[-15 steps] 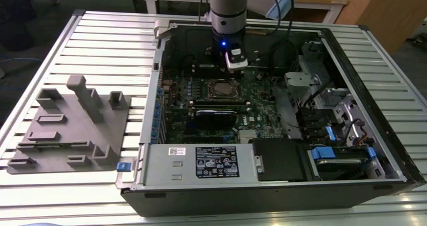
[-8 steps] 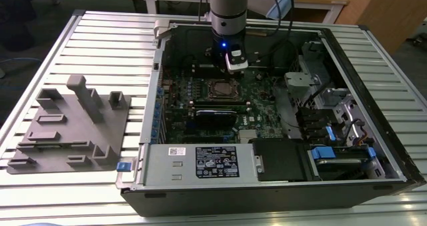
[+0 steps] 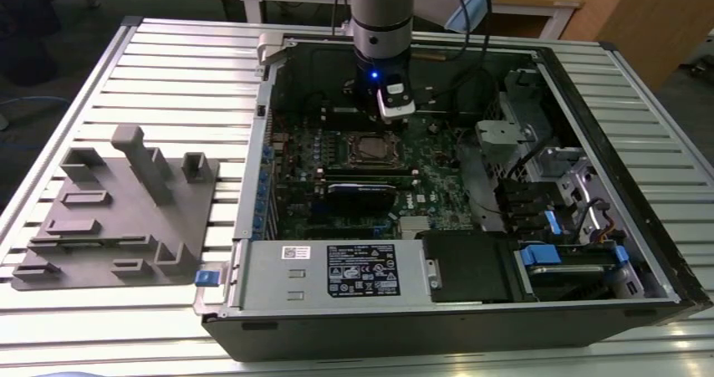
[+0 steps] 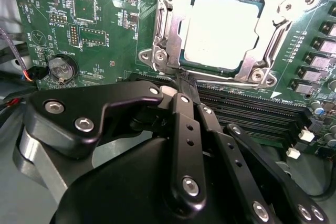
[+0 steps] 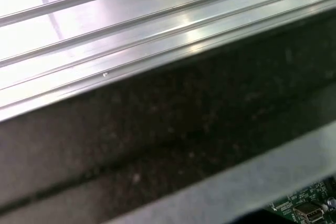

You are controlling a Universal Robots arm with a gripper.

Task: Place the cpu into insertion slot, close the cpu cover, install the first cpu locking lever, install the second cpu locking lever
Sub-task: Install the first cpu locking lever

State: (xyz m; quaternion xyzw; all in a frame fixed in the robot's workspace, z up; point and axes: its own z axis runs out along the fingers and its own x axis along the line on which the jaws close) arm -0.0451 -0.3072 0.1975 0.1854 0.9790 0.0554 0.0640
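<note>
Black end effector fingers together, beside cpu cover, arm vertical.

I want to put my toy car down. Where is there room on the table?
The ribbed table is bare between the grey holder block and the open computer case's far corner, and along the near edge. Inside the case it is crowded, with the gripper low above the chip socket.

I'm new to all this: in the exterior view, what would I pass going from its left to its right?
Grey holder block → computer case's left wall → green motherboard → cpu → drive bays with blue tabs.
</note>
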